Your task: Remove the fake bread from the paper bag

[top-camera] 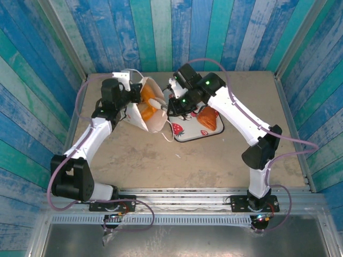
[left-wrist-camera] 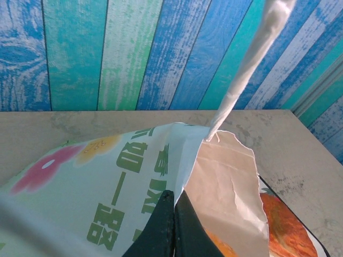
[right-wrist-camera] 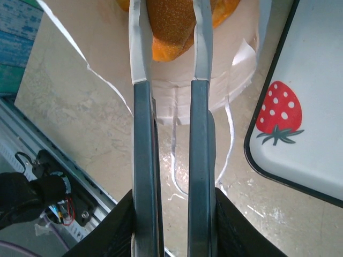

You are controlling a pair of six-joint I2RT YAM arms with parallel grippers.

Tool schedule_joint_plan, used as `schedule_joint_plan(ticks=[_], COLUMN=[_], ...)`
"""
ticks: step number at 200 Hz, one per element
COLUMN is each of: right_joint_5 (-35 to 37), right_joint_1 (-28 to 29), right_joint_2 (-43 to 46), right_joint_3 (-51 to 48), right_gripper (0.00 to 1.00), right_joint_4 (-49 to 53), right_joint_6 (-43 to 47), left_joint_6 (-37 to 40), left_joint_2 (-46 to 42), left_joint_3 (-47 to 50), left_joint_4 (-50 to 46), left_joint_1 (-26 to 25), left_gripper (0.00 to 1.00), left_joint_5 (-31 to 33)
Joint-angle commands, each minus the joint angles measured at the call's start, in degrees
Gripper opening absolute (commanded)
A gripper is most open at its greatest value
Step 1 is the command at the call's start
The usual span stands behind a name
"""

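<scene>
Left tool (left-wrist-camera: 173,214) pinches white paper bag (left-wrist-camera: 107,182); your right tool (right-wrist-camera: 174,217) squeezes smooth metal tongs (right-wrist-camera: 142,150) that could drop the glossy orange bun (right-wrist-camera: 171,24).

Top view is bright, even and diffuse – only soft, short shadows on the table (top-camera: 150,160). The wall (top-camera: 161,32) planks bow slightly at the frame edges. Left wrist: bag (left-wrist-camera: 107,182) print is sharp, the grey smear bottom-left is out of focus. Right wrist: tongs (right-wrist-camera: 140,107) blades catch pale glare, the bottom-left corner is dim – white tray (right-wrist-camera: 321,160) nearly blown out.
</scene>
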State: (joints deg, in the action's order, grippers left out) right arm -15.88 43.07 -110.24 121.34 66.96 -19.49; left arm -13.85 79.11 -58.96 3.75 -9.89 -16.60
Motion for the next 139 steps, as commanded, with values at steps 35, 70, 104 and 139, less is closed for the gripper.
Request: schedule_joint_plan(ticks=[35,70,104,139], right_joint_5=[3.3,6.4,7.4,9.0], right_joint_1=[0.9,1.0,1.0,1.0], right_joint_2=[9.9,15.0,20.4,25.2], right_joint_3=[-3.1,-6.0,-9.0,-11.0], right_gripper=[0.00,0.01,0.01,0.01], right_joint_4=[4.2,6.9,7.7,7.6], right_joint_6=[3.1,2.9,2.7,2.1], left_joint_6=[-2.1,-2.8,-2.9,-3.5], left_joint_2=[2.5,4.4,6.1,7.5], left_joint_3=[-5.7,-8.6,-11.3,-12.5], left_joint_4=[-3.0,-4.9,-6.7,-7.2], left_joint_1=[-0.3,-0.3,-0.3,-0.3], left_gripper=[0.00,0.00,0.00,0.00], left_joint_5=[5.4,7.3,8.3,8.3])
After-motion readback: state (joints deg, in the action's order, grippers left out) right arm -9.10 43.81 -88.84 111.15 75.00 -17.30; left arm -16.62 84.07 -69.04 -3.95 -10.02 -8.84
